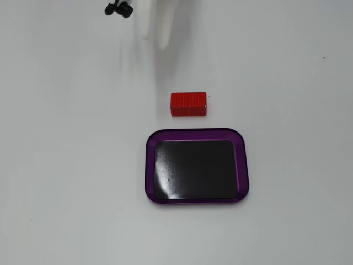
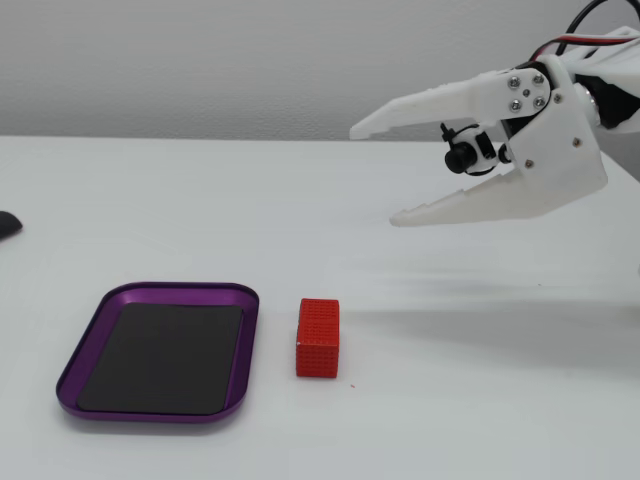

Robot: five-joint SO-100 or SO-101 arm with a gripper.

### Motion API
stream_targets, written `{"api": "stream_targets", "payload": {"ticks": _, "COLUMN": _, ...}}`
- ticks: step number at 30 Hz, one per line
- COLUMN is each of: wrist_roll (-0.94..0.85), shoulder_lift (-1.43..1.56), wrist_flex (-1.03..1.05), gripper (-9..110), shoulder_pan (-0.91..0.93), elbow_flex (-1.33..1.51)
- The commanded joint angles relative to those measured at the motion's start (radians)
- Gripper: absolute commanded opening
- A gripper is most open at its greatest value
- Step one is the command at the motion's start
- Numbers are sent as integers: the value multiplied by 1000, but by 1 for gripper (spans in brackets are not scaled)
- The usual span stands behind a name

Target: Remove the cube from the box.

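Observation:
The red cube (image 1: 188, 104) lies on the white table just outside the box (image 1: 150, 165), beside its long rim; in a fixed view from the side the cube (image 2: 318, 337) sits right of the box (image 2: 250, 330). The box has a purple rim and a bare black floor. My white gripper (image 2: 372, 171) is open and empty, raised well above the table, up and to the right of the cube. From above, only its pale finger tips (image 1: 164, 38) show at the top edge.
A small black part (image 1: 119, 9) of the arm shows at the top edge from above. A dark object (image 2: 8, 224) lies at the left edge of the side view. The table is plain white.

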Motion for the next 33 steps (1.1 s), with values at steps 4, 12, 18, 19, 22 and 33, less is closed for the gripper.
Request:
{"api": "stream_targets", "payload": {"ticks": 4, "wrist_roll": 5, "shoulder_lift": 26, "wrist_flex": 28, "gripper": 21, "shoulder_pan": -8, "elbow_flex": 60}}
{"api": "stream_targets", "payload": {"ticks": 12, "wrist_roll": 5, "shoulder_lift": 26, "wrist_flex": 37, "gripper": 0, "shoulder_pan": -9, "elbow_flex": 60}}
{"api": "stream_targets", "payload": {"ticks": 18, "wrist_roll": 5, "shoulder_lift": 26, "wrist_flex": 37, "gripper": -1, "shoulder_pan": -11, "elbow_flex": 60}}
{"api": "stream_targets", "payload": {"ticks": 19, "wrist_roll": 5, "shoulder_lift": 26, "wrist_flex": 37, "gripper": -1, "shoulder_pan": -11, "elbow_flex": 60}}
{"api": "stream_targets", "payload": {"ticks": 22, "wrist_roll": 3, "shoulder_lift": 26, "wrist_flex": 37, "gripper": -1, "shoulder_pan": -11, "elbow_flex": 60}}
{"api": "stream_targets", "payload": {"ticks": 33, "wrist_roll": -38, "shoulder_lift": 18, "wrist_flex": 32, "gripper": -1, "shoulder_pan": -52, "elbow_flex": 60}}
